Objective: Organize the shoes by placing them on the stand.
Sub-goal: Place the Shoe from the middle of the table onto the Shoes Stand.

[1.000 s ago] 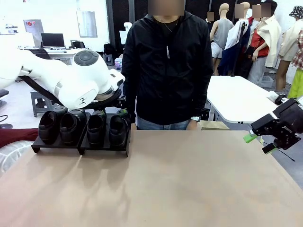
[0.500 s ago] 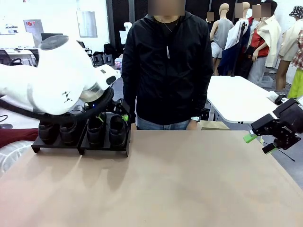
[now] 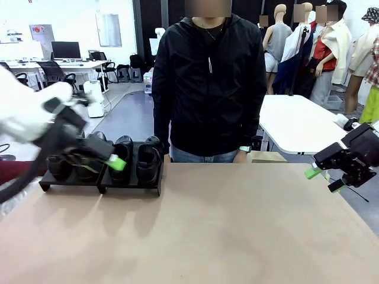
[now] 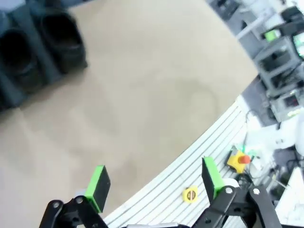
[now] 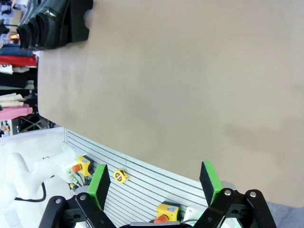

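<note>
Four black shoes stand in a row on the stand (image 3: 130,184) at the table's far left; only the rightmost one shows fully, while the other three are partly behind my arm. My left gripper (image 3: 102,165), blurred with motion, hangs open and holds nothing just in front of the stand. In the left wrist view the left gripper (image 4: 154,183) is over bare table, with two shoes (image 4: 57,33) at the top left. My right gripper (image 3: 324,179) hovers open at the table's right edge. The right wrist view has the right gripper (image 5: 154,183) open and the shoes (image 5: 47,21) far off.
A person in a black jacket (image 3: 207,77) stands at the far edge, just right of the stand. The brown table top (image 3: 225,225) stretches between the two grippers. Yellow stop buttons (image 5: 166,211) sit on the slatted base below the near edge.
My left arm has drawn back from over the shoes, swinging left and toward the near side, gripper open. The shoes stay on the stand. The right arm has not moved.
</note>
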